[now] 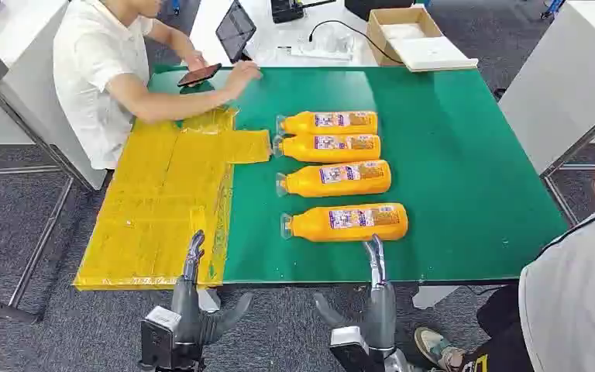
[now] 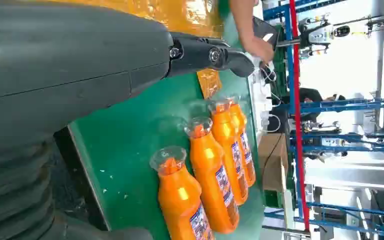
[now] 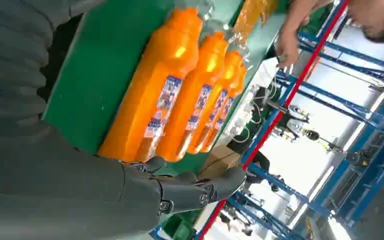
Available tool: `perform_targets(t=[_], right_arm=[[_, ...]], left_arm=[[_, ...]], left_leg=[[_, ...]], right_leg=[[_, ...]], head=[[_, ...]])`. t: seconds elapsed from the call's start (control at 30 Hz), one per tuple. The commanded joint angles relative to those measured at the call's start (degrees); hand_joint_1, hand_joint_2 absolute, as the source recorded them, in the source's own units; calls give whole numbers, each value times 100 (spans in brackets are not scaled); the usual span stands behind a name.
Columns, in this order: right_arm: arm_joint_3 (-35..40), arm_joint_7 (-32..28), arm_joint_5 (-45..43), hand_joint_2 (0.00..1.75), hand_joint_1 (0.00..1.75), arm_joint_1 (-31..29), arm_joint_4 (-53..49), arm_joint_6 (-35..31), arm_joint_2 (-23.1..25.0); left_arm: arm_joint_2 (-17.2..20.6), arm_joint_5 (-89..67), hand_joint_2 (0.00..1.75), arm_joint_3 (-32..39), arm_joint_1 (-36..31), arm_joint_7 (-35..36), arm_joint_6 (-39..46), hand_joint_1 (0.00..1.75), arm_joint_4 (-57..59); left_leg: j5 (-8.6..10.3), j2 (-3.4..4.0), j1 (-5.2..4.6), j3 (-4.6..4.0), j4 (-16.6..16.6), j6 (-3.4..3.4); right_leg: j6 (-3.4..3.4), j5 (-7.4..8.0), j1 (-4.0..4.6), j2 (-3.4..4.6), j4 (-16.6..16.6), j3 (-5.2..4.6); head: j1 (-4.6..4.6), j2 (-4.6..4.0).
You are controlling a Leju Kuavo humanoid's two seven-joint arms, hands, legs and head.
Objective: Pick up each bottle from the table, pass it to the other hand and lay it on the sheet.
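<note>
Several orange bottles with clear caps lie side by side on the green table (image 1: 449, 155). The nearest bottle (image 1: 346, 222) (image 2: 180, 200) (image 3: 150, 90) lies closest to the front edge. The yellow sheet (image 1: 163, 201) covers the table's left part. My left hand (image 1: 194, 298) (image 2: 200, 55) hovers at the front edge by the sheet's corner, fingers apart, holding nothing. At the front edge just below the nearest bottle is my right hand (image 1: 372, 298) (image 3: 190, 190), fingers spread and empty, not touching it.
A person in a white shirt (image 1: 97, 70) sits at the table's far left with a phone (image 1: 198, 75) under one hand. A tablet (image 1: 235, 29) and an open cardboard box (image 1: 414, 35) stand beyond the far edge. Another person (image 1: 581, 294) stands at the right.
</note>
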Motion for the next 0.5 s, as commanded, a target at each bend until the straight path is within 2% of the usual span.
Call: perform_targets(t=[0.03,0.13,0.2,0.3,0.33,0.5], right_arm=[[-488,306,625,175,0,-366,614,-63,-259],[-488,306,625,175,0,-366,614,-63,-259],[-488,306,625,175,0,-366,614,-63,-259],[-521,553,1133,175,0,-516,783,-66,-482],[-580,631,1318,175,0,-630,898,-69,-593],[-1047,768,1819,175,0,-1581,1876,333,-1039]], left_arm=[[19,15,175,-70,-176,25,-81,0,298],[19,15,175,-70,-176,25,-81,0,298],[19,15,175,-70,-176,25,-81,0,298],[-13,24,175,-143,-211,37,-223,0,356],[-31,22,175,-168,-250,48,-266,0,399],[-178,137,175,-239,-660,-28,-622,0,947]], left_leg=[[-1,-2,1,17,-8,-5],[-8,-2,5,36,-12,-9],[-1,0,0,13,-7,-5],[-2,0,1,15,-8,-5],[-6,0,3,34,-12,-9],[4,5,-3,18,-9,-1]], right_leg=[[-5,-2,2,-7,-9,19],[-11,-9,7,-12,-13,39],[-5,-2,1,-5,-7,14],[-6,-3,2,-5,-7,17],[-10,-8,5,-10,-12,36],[-2,6,-2,-2,-13,20]], head=[[-2,0],[-2,0],[-2,0],[0,0],[-2,0],[-4,0]])
